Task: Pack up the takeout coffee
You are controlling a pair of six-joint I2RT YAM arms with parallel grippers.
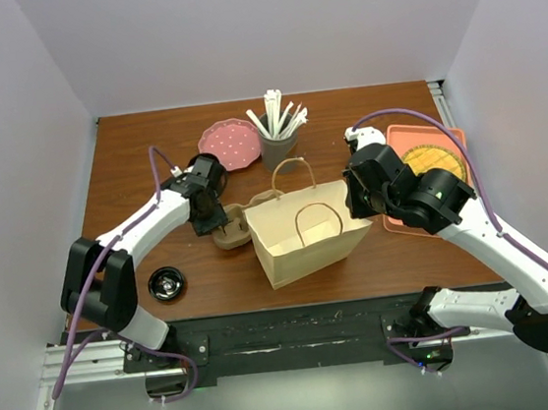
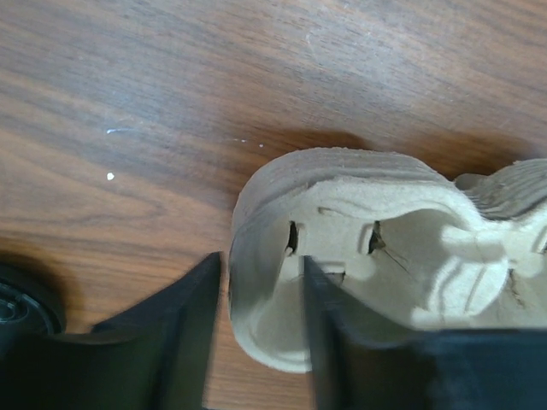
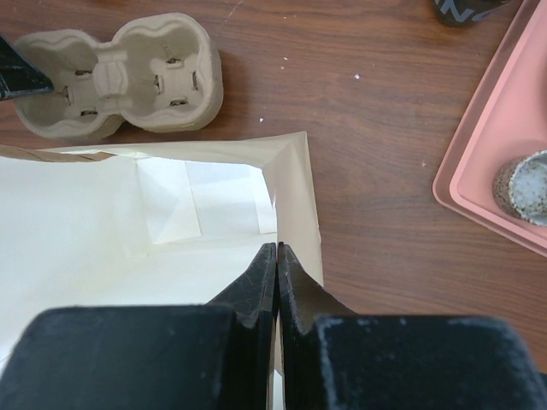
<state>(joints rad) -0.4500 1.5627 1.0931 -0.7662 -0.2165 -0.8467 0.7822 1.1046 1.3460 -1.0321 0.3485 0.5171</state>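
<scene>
The takeout coffee is partly hidden behind my left gripper. A pulp cup carrier [image 1: 229, 230] [image 3: 120, 77] lies on the wood left of the open paper bag [image 1: 307, 236]. My left gripper [image 1: 206, 218] [image 2: 261, 265] is open and straddles the carrier's end wall [image 2: 265, 213]: one finger stands inside the cup well, the other outside with a sliver of table showing between it and the wall. At the bag's right rim [image 3: 291, 196] my right gripper [image 1: 356, 199] [image 3: 277, 248] is shut on the paper. The part of the bag's white inside [image 3: 171, 256] that I see holds nothing.
A loose black lid [image 1: 167, 283] [image 2: 17, 299] lies front left. At the back stand a pink plate [image 1: 229, 143] and a dark cup of wooden sticks [image 1: 279, 150]. A pink tray [image 1: 445, 141] [image 3: 487, 162] on the right carries a woven mat [image 1: 433, 162] and a speckled cup [image 3: 526, 188].
</scene>
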